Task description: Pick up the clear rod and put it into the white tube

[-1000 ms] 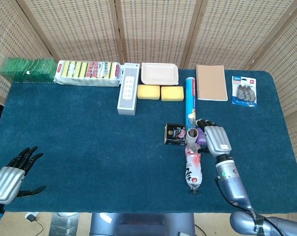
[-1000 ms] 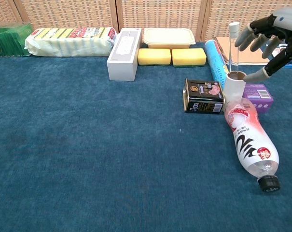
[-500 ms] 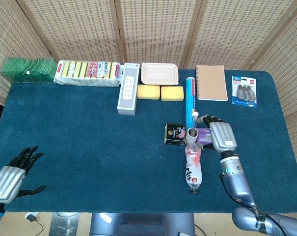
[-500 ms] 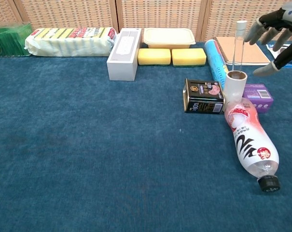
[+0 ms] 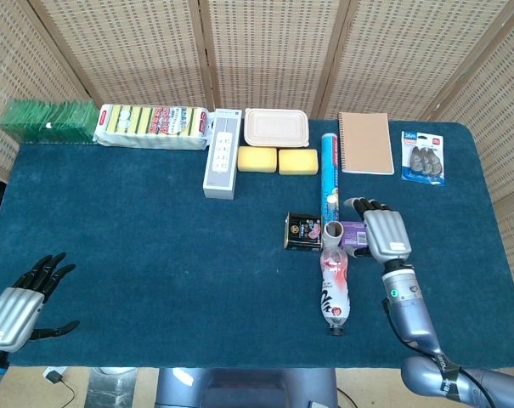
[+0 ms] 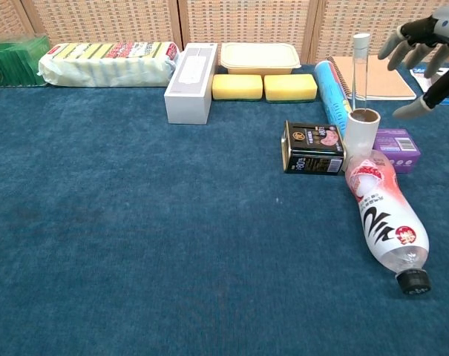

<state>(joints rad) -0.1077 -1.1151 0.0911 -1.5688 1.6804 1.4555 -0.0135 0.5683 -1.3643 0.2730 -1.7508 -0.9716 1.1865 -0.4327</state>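
The clear rod stands upright inside the white tube, most of its length sticking out above the rim. In the head view the white tube shows from above as an open ring. My right hand hovers to the right of the rod with its fingers spread, holding nothing and clear of the rod. From the head camera the right hand is seen just right of the tube. The left hand is at the table's near left corner, fingers apart and empty.
A plastic bottle lies in front of the tube, with a black tin at its left and a purple box at its right. A blue cylinder, notebook, yellow sponges and white box line the back.
My right hand has let go of the rod and drawn back to the right. The rod now stands by itself in the tube. The left hand stays put.
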